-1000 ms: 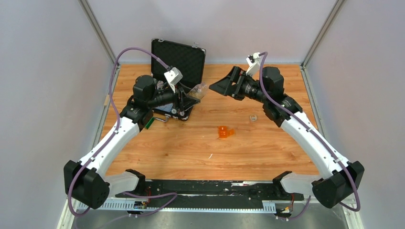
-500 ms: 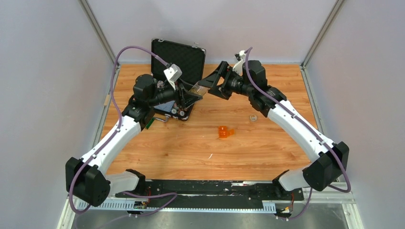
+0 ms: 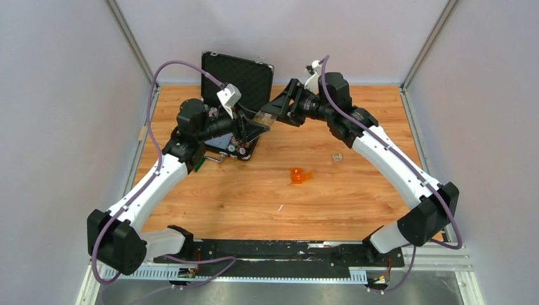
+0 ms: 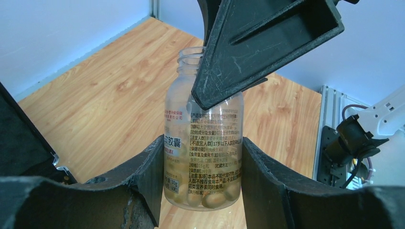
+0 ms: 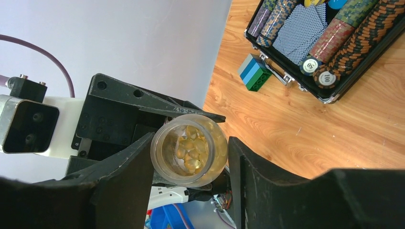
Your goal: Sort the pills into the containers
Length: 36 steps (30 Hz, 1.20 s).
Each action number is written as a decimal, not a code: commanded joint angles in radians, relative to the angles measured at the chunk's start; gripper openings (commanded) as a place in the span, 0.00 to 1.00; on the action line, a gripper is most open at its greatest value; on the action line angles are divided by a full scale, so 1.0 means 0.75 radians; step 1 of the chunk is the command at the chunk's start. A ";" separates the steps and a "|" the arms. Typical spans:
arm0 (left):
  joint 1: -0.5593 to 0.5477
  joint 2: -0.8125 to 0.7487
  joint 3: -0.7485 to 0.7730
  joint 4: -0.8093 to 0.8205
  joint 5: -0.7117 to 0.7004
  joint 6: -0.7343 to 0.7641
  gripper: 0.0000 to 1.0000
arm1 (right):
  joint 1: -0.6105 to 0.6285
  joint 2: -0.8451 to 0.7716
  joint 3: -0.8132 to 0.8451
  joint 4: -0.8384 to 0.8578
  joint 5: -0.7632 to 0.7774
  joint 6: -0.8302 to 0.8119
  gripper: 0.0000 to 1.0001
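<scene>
Pinching a clear plastic pill bottle (image 4: 203, 157) in my left jaws, I am gripping it near its neck with my right jaws. A translucent orange box (image 3: 299, 176) is lying on the tabletop (image 3: 356, 197).

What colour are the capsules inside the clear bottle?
Golden yellow capsules, clearest in the right wrist view, looking down into the open bottle.

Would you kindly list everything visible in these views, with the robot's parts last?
Pill bottle: one, clear, open, held off the table.
Capsules: many, yellow, inside the bottle.
Containers: one joined box, orange, mid-table.
Small round object: one, clear, right of the containers.
Case: one, black, open, back left.
Chips: several stacks, mixed colours, in the case.
Brick: one, blue-green, beside the case.
Left tool: clamps the bottle.
Right tool: grips it near its neck.
</scene>
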 commanded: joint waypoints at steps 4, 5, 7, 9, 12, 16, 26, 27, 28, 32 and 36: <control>-0.007 -0.010 0.025 -0.007 -0.015 -0.016 0.48 | 0.057 -0.014 0.047 0.036 0.003 -0.158 0.29; -0.007 -0.010 0.025 -0.011 -0.019 -0.015 0.50 | 0.058 -0.021 0.039 0.051 0.003 -0.174 0.29; -0.007 -0.007 0.029 -0.030 -0.023 -0.007 0.53 | 0.059 -0.035 0.021 0.082 0.000 -0.191 0.28; -0.007 0.002 0.038 -0.058 -0.024 0.004 0.53 | 0.060 -0.043 0.012 0.104 -0.018 -0.207 0.28; -0.007 0.023 0.049 -0.084 -0.001 0.015 0.54 | 0.062 -0.048 0.004 0.122 -0.047 -0.229 0.27; -0.007 0.034 0.049 -0.089 0.005 0.029 0.56 | 0.071 -0.046 -0.003 0.138 -0.087 -0.277 0.26; -0.007 0.058 0.050 -0.133 -0.004 0.071 0.57 | 0.075 -0.049 -0.061 0.200 -0.169 -0.371 0.25; -0.007 0.059 0.048 -0.132 -0.005 0.077 0.49 | 0.076 -0.048 -0.064 0.206 -0.176 -0.366 0.26; -0.007 0.059 0.048 -0.131 -0.008 0.083 0.44 | 0.077 -0.049 -0.067 0.210 -0.178 -0.365 0.27; -0.007 0.062 0.034 -0.132 -0.011 0.136 0.04 | 0.077 -0.078 -0.103 0.198 -0.081 -0.351 0.66; -0.008 0.027 -0.021 -0.143 -0.045 0.254 0.00 | 0.054 -0.166 -0.185 0.162 0.127 -0.398 0.97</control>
